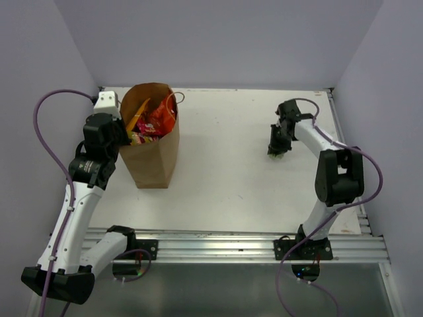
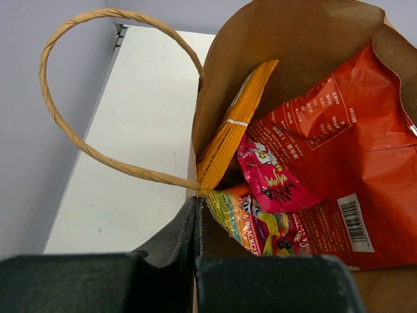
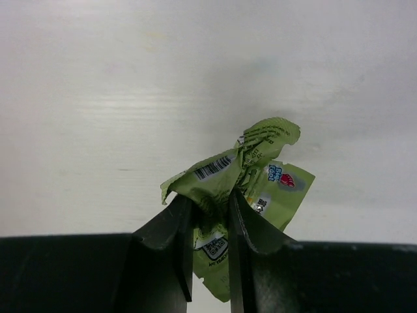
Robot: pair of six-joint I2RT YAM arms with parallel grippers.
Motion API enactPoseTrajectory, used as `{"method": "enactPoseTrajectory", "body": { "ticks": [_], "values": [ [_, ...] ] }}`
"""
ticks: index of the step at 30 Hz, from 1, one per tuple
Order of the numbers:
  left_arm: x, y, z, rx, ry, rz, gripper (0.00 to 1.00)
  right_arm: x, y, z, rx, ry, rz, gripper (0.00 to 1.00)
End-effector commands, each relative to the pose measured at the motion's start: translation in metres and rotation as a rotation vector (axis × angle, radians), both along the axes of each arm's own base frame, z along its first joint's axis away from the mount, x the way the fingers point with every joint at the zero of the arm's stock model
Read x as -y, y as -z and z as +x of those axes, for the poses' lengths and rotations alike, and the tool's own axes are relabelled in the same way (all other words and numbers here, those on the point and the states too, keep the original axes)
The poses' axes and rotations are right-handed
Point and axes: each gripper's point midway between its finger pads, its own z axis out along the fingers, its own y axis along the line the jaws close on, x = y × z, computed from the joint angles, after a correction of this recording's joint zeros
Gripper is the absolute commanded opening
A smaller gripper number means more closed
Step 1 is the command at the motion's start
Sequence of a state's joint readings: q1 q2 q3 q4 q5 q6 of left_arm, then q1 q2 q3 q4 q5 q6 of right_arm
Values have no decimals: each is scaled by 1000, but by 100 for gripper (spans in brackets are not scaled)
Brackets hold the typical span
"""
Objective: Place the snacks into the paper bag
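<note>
The brown paper bag (image 1: 155, 162) stands upright at the left of the table. My left gripper (image 1: 125, 135) is at its left rim; in the left wrist view the gripper (image 2: 197, 208) is shut, pinching the bag's edge just below a twisted handle (image 2: 65, 124). Inside the paper bag (image 2: 287, 39) lie snacks: a large orange-red chip bag (image 2: 365, 150), a yellow-orange packet (image 2: 231, 137), a pink packet (image 2: 270, 179) and a multicoloured candy packet (image 2: 260, 225). At the right, my right gripper (image 1: 277, 150) (image 3: 210, 202) is shut on a crumpled green candy packet (image 3: 260, 140) held just above the table.
The white table (image 1: 231, 145) is boxed in by pale walls at the back and both sides. An aluminium rail (image 1: 231, 241) with both arm bases runs along the near edge. The bag's other handle (image 1: 177, 98) sticks out to the right.
</note>
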State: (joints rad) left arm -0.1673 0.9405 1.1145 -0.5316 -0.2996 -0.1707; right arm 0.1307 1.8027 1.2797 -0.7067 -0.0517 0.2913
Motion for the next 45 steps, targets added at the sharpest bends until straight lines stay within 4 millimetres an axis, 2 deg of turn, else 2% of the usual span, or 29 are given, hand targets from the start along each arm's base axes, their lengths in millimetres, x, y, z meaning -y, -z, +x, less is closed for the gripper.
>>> {"method": "enactPoseTrajectory", "body": {
  "ticks": [1,2,3,4,5,6,7,9,10,11,12,13,14,15,18,22,28,31,33,34,35,37,38,40,43,44,45],
  "values": [
    [5,-14,3,39,23,-2,0,-71,-162,54,423,-182,172,0],
    [6,-14,4,40,26,-2,0,-86,-185,56,465,-218,198,0],
    [6,-14,4,39,26,-1,0,-114,-209,53,510,-281,231,0],
    [6,-14,5,39,28,-2,0,-134,-251,60,593,-318,281,0],
    [6,-14,5,39,28,-2,0,-151,-272,59,633,-347,317,0],
    [6,-14,5,37,27,-3,0,-177,-289,52,662,-396,361,0],
    [6,-13,5,36,26,-1,0,-200,-320,53,720,-435,433,0],
    [6,-14,5,37,28,-2,0,-232,-340,48,737,-495,516,0],
    [6,-13,5,36,28,-5,0,-255,-369,36,777,-539,590,0],
    [7,-14,5,39,34,-7,0,-280,-350,38,712,-583,637,0],
    [8,-13,5,37,35,-9,0,-305,-351,25,695,-632,678,0],
    [8,-13,5,36,36,-11,0,-319,-360,20,706,-656,715,0],
    [8,-13,5,36,37,-12,0,-340,-342,19,661,-687,730,0],
    [8,-14,5,39,37,-13,0,-361,-345,4,658,-728,761,0],
    [8,-14,5,39,34,-11,0,-396,-334,-12,625,-771,814,0],
    [8,-15,4,42,34,-12,0,-416,-330,-15,632,-793,856,0],
    [8,-14,3,44,35,-15,0,-429,-333,-19,655,-822,885,0],
    [9,-15,3,45,39,-18,0,-436,-328,-24,638,-834,890,0],
    [9,-16,2,50,38,-20,0,-438,-319,-26,605,-834,891,10],
    [9,-16,2,50,38,-20,0,-438,-314,-26,591,-834,888,21],
    [8,-17,1,52,37,-20,0,-439,-314,-28,585,-839,891,49],
    [7,-17,0,51,33,-15,0,-439,-315,-29,589,-840,893,60],
    [7,-17,-1,51,33,-15,0,-437,-323,-31,603,-842,899,69],
    [7,-16,-1,50,33,-18,0,-434,-335,-32,631,-844,907,70],
    [8,-16,-2,52,35,-21,0,-423,-363,-40,691,-848,917,73],
    [7,-16,-2,52,35,-19,0,-415,-382,-46,736,-854,918,73],
    [7,-16,-2,52,33,-20,0,-409,-390,-47,763,-841,909,73]
  ]
}}
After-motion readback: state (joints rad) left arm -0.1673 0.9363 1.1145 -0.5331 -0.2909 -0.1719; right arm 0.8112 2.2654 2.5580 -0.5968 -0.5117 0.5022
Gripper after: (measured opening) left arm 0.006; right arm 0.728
